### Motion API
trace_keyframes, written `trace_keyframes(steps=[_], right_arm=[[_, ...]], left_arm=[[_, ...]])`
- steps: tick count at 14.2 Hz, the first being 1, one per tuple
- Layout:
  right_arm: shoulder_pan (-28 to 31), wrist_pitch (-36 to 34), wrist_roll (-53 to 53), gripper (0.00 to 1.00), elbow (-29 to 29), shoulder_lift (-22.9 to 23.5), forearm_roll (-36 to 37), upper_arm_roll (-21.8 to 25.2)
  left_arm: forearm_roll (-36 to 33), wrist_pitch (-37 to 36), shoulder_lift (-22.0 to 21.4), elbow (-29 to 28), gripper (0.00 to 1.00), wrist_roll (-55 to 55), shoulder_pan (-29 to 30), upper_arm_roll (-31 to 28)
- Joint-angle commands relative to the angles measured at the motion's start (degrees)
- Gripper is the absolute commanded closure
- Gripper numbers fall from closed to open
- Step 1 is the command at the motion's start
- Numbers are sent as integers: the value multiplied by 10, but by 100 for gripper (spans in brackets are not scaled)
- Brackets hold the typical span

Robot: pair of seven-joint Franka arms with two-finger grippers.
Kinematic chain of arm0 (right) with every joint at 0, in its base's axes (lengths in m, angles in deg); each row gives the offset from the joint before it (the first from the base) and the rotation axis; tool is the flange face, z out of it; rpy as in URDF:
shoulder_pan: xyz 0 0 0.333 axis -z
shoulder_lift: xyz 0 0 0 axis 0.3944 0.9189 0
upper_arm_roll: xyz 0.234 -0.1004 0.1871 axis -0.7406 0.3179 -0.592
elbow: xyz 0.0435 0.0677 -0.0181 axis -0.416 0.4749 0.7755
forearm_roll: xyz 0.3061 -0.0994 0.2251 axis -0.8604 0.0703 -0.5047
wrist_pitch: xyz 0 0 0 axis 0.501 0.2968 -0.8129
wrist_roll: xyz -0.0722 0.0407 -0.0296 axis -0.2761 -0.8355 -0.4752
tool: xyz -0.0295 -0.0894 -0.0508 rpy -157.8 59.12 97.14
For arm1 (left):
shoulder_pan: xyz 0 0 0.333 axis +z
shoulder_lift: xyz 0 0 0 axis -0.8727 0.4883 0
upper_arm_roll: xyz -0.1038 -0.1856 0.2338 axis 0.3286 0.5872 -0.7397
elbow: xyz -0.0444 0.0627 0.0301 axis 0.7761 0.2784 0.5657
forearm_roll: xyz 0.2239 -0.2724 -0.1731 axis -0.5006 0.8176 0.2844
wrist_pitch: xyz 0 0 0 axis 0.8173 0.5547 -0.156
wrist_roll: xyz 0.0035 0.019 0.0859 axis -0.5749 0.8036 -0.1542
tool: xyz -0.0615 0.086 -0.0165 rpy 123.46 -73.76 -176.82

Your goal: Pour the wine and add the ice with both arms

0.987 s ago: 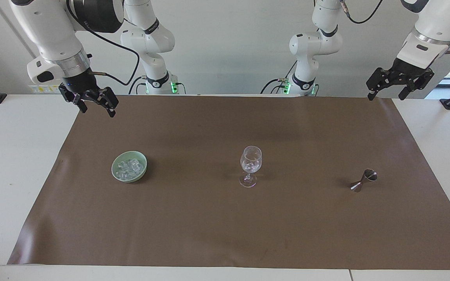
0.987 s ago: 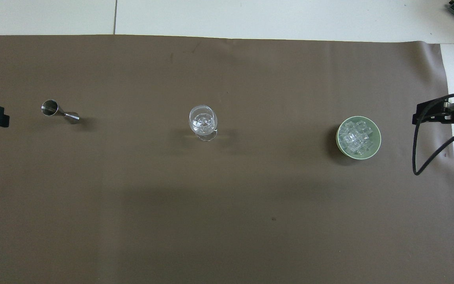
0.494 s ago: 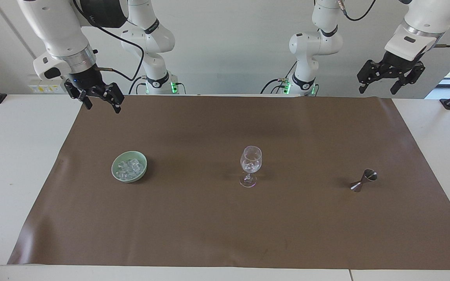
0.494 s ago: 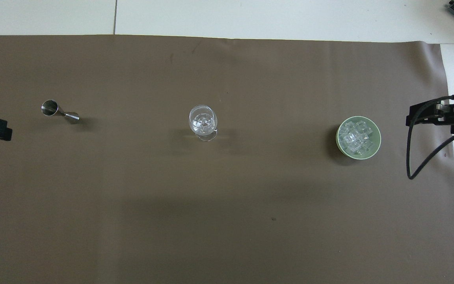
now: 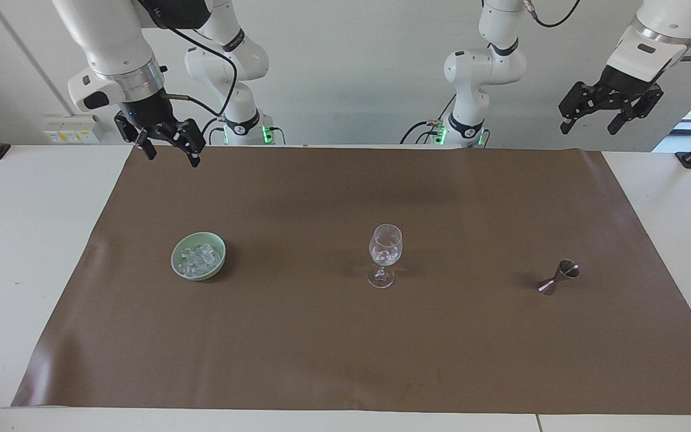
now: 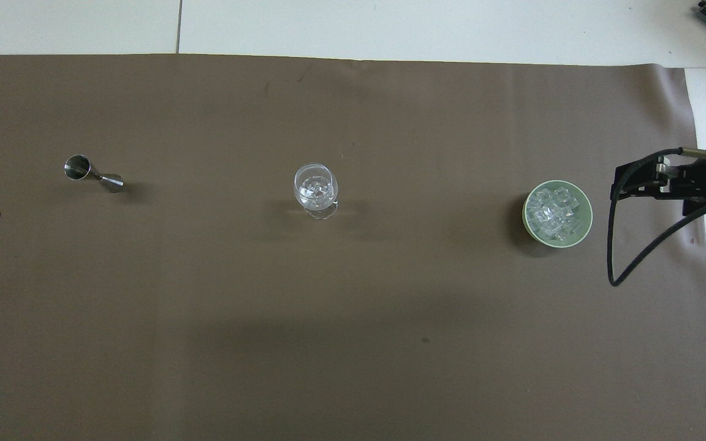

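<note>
Hovering released and empty over the desk's left and right ends, the right tool (image 5: 167, 146) should descend squarely over the bowl's ice (image 5: 199, 259) while the left tool (image 5: 609, 115) waits.

I note a matt brown table cover (image 5: 321, 348), smooth. The wine glass (image 5: 385, 255) and ice (image 5: 200, 259) look clear and glassy; the bowl (image 5: 179, 268) glossy pale-green; the jigger (image 5: 559, 277) polished metal.
</note>
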Motion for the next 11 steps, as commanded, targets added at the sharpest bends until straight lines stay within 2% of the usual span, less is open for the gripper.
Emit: trace_keyframes(steps=[1,11], right_arm=[[5,-8,4,0,-2,0,-12,0],[11,-8,4,0,-2,1,-12,4]], left_arm=[[9,7,-20,-30,0,7,0,-7],[8,9,-20,-47,0,8,-2,-6]])
